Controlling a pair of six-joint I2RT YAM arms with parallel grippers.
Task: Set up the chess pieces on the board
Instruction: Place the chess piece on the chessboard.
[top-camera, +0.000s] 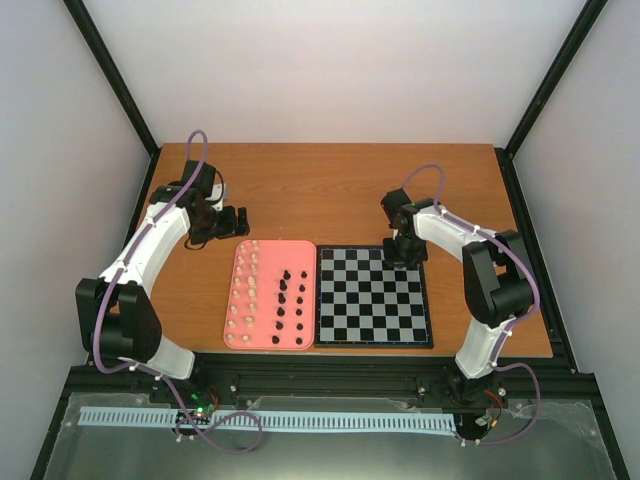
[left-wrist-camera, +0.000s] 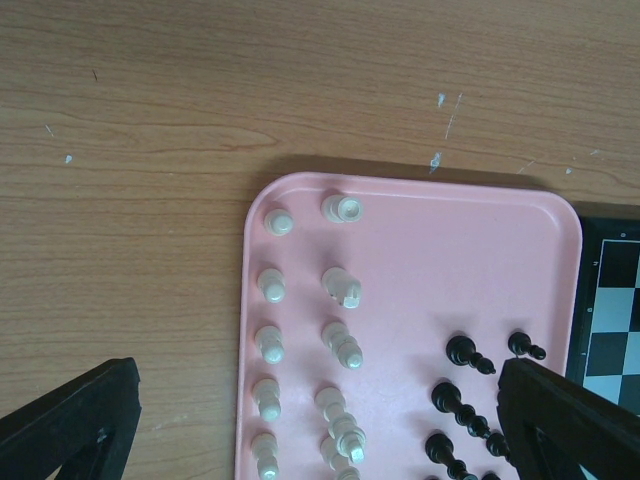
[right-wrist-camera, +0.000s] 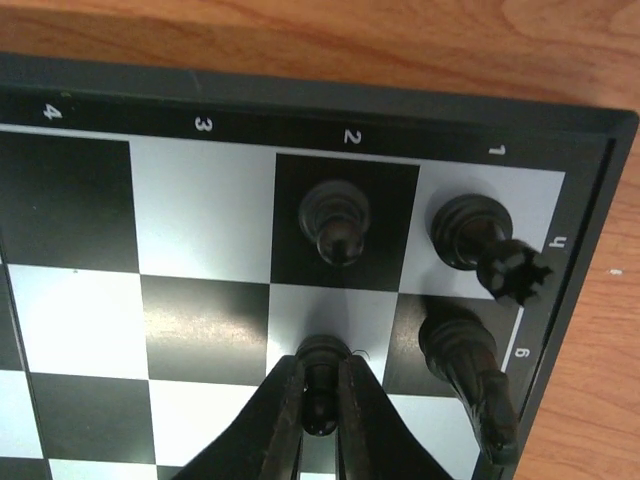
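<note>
Right jaws clamp a black chess piece (right-wrist-camera: 321, 395) on the board (right-wrist-camera: 200, 210); left jaws hang open just beyond the pink tray (left-wrist-camera: 470, 260).

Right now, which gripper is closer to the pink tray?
Left. The left gripper hangs open just beyond the far left corner of the pink tray. The right gripper is at the chessboard's far right corner, clamped on a black pawn.
</note>
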